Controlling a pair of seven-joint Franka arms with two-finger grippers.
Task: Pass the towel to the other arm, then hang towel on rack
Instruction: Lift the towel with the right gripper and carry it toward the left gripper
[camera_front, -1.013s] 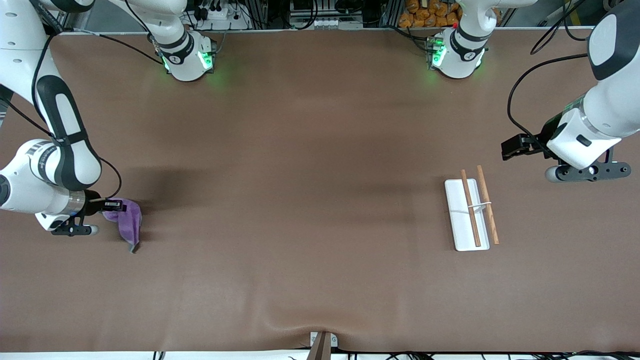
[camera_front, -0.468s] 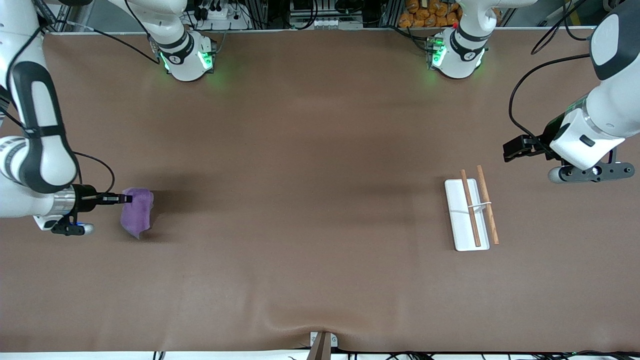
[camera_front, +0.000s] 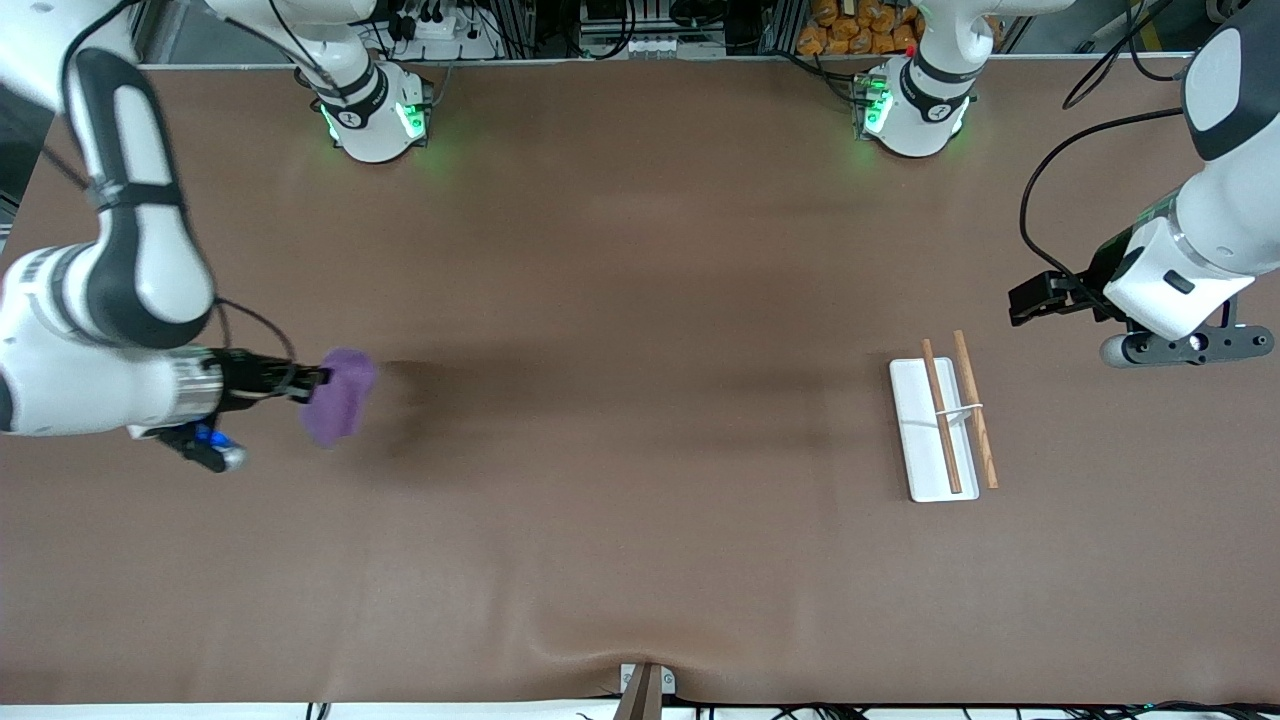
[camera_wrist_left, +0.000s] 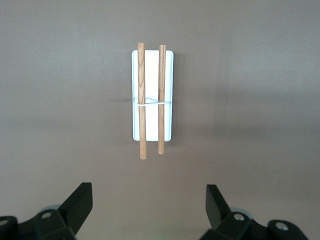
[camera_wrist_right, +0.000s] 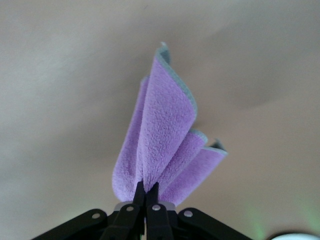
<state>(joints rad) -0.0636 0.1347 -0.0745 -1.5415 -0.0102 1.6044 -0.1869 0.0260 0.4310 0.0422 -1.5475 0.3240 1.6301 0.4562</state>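
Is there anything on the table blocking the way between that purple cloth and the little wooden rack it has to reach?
Nothing visible does. The right gripper holds the towel over bare table at the right arm's end; only open tabletop shows toward the rack. The left gripper waits open beside the rack.

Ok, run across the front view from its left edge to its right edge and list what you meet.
Right claw shut on the purple towel → rack on the table → left claw, open, over the table at the left arm's end.
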